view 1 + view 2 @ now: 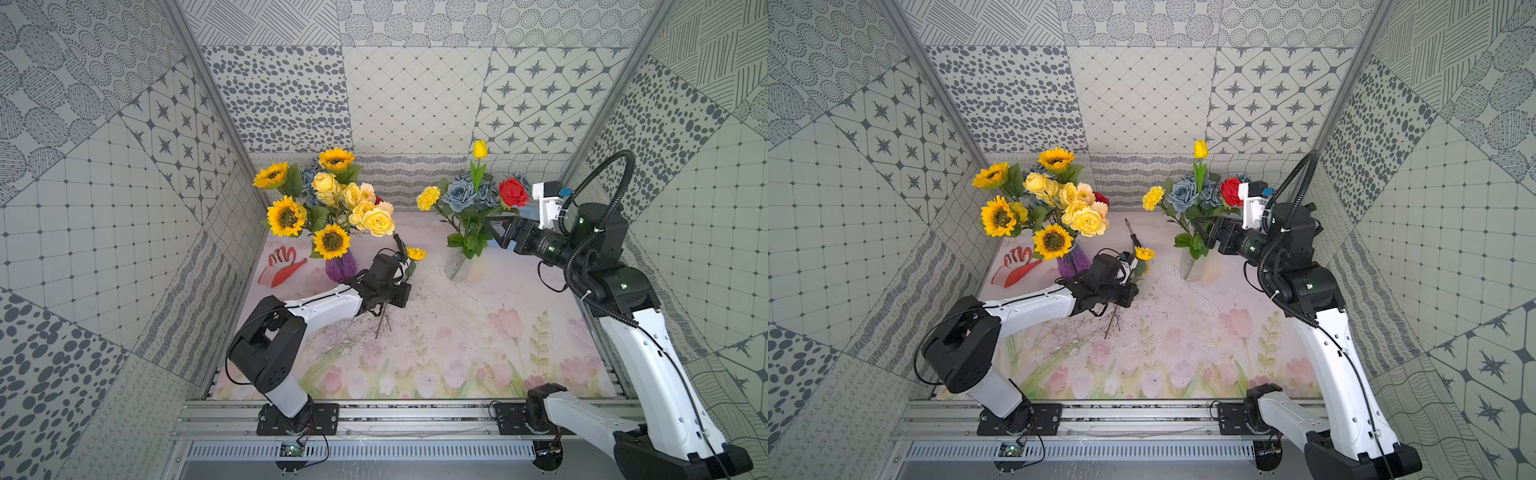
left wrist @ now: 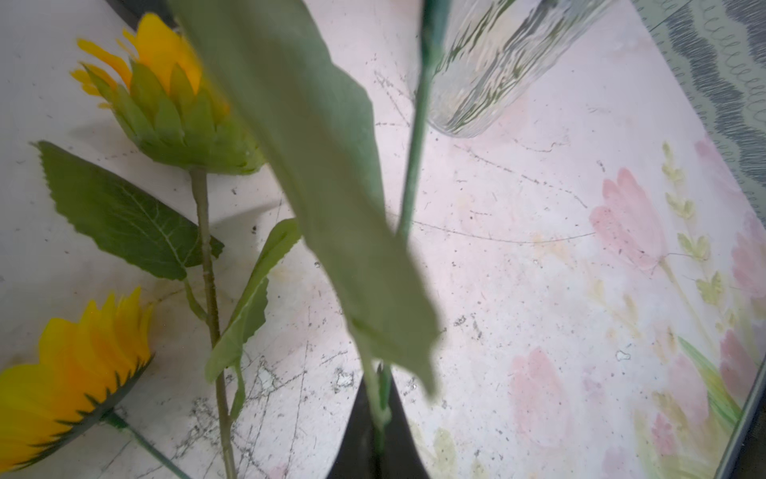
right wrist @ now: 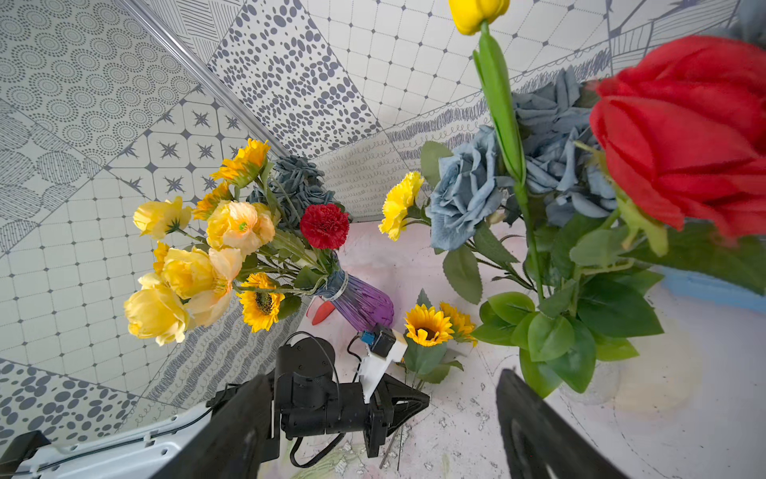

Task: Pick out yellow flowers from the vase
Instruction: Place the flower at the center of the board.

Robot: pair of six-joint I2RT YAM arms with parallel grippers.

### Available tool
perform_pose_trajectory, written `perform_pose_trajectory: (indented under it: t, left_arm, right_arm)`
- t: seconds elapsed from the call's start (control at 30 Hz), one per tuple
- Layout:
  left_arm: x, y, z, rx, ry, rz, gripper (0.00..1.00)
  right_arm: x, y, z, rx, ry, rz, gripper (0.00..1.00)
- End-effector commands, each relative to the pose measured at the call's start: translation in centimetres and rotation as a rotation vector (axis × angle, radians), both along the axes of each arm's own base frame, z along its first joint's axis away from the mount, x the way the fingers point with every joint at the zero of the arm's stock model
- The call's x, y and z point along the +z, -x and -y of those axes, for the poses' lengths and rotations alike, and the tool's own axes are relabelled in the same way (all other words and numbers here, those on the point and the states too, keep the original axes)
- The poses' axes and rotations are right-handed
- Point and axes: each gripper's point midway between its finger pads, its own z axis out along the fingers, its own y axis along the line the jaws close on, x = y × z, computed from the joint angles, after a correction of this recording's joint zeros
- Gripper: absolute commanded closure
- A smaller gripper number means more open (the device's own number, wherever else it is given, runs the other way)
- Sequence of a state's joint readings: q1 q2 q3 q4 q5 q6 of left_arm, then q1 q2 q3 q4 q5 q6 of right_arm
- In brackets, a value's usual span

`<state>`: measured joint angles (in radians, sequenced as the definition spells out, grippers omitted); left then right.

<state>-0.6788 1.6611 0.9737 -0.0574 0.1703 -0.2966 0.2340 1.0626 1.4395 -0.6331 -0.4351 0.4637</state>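
My right pincer [image 1: 492,232] hangs released, jaws spread wide with nothing between them. It sits right of centre in both top views, level with the lower leaves of the bunch in the clear vase [image 1: 457,266]. I judge that the next move turns on the yellow tulip [image 1: 480,148]. Its bloom tops that bunch, above and a little left of my right pincer in the frame, and its long axis runs nearly upright from the vase mouth to the bloom. I come at it from the side, so my jaws meet the leaf-wrapped stem [image 3: 495,91] crosswise, which suits a grip low down and a pull straight up along that axis. In the right wrist view the stem lines up with one finger rather than with the gap, so I would judge a small sideways shift is needed before clenching. The yellow carnation [image 1: 428,198] leans out on the far side of the bunch, left of the grey-blue roses [image 1: 457,195], which stand between it and me. My right arm is the nearer to both blooms, and the only free one. My left pincer [image 2: 379,414], low and left of centre, is clenched on a leafy stem [image 2: 315,166] whose bloom I cannot see. The loose sunflowers [image 3: 427,329] rest on the flowered mat [image 1: 457,353] just beside it. I cannot tell whether their stems pass through those jaws too.
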Motion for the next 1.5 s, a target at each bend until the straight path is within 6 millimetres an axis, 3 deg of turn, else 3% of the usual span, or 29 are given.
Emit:
perform_pose_trajectory:
  t: [0.0,0.17,0.33,0.47,0.6,0.67,0.93,1.07,1.3,1.47]
  left_arm:
    - [-3.4,0.7,-1.0,0.063,-0.053,-0.131,1.00]
    - [-6.3,0.8,-1.1,0.106,-0.071,-0.186,1.00]
    - [-8.2,1.1,-1.6,0.163,-0.070,-0.208,1.00]
    - [-8.1,1.2,-1.6,0.158,-0.090,-0.201,1.00]
    - [-6.4,0.8,-1.7,0.159,-0.113,-0.156,0.83]
    - [-5.3,0.6,-2.1,0.169,-0.126,-0.130,0.65]
    - [-2.2,0.4,-3.7,0.192,-0.190,-0.077,0.44]
    - [1.3,-0.1,-3.9,0.191,-0.183,-0.020,0.34]
    - [12.8,-0.2,-2.2,0.109,0.029,0.232,0.23]
    - [16.9,0.2,-2.4,0.055,0.051,0.344,0.19]
  right_arm:
    - [0.3,1.0,0.5,0.003,0.064,0.035,0.14]
    - [-1.4,1.0,0.8,0.002,0.117,0.002,0.14]
    - [-0.1,1.1,0.8,0.000,0.118,0.048,0.13]
    - [0.3,0.6,0.5,0.013,0.121,0.052,0.12]
    - [0.4,0.0,0.4,0.014,0.118,0.042,0.12]
    - [0.6,-0.2,0.3,0.013,0.117,0.040,0.12]
    - [1.0,-1.6,1.1,-0.032,0.189,0.028,0.11]
    - [1.8,-3.5,1.3,-0.055,0.229,0.034,0.11]
    - [4.5,-8.5,1.7,-0.110,0.283,0.065,0.10]
    - [4.2,-12.3,0.9,-0.091,0.315,0.033,0.10]
